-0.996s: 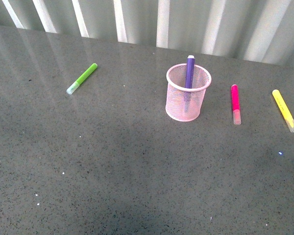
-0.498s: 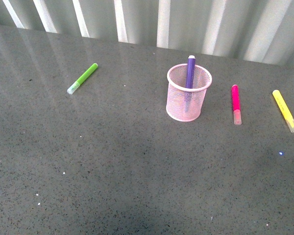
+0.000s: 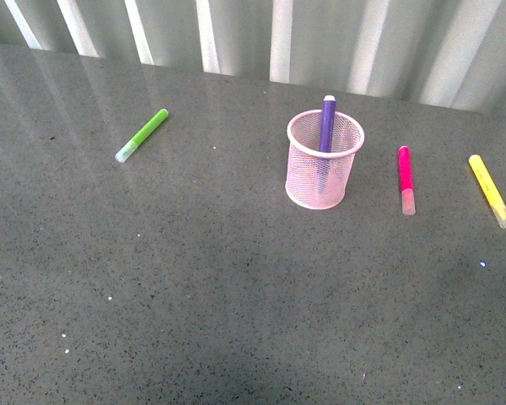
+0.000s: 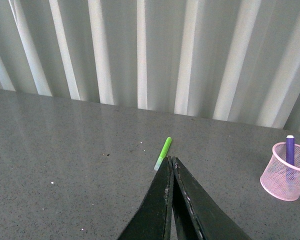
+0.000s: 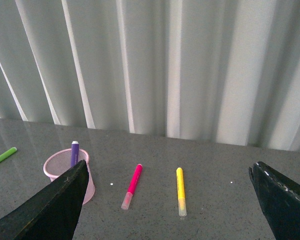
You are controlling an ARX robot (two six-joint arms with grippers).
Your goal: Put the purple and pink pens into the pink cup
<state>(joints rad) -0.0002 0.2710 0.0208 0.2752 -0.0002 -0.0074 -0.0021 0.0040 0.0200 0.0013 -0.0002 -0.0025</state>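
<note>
On the table (image 3: pixel 194 295) you see nothing has moved: purple pen (image 3: pixel 327 122) in cup (image 3: pixel 320 181), pink pen (image 3: pixel 404 173) beside it; left gripper (image 4: pixel 170 160) pressed together, right gripper (image 5: pixel 170 164) spread.

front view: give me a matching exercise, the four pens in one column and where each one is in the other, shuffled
1. purple pen
2. pink pen
3. lime-green marker
4. yellow marker

A. lying flat, farthest right
B. standing in the pink cup
C. lying flat, left of the cup
D. lying flat, just right of the cup

Pairs: 1-B, 2-D, 3-C, 4-A
</note>
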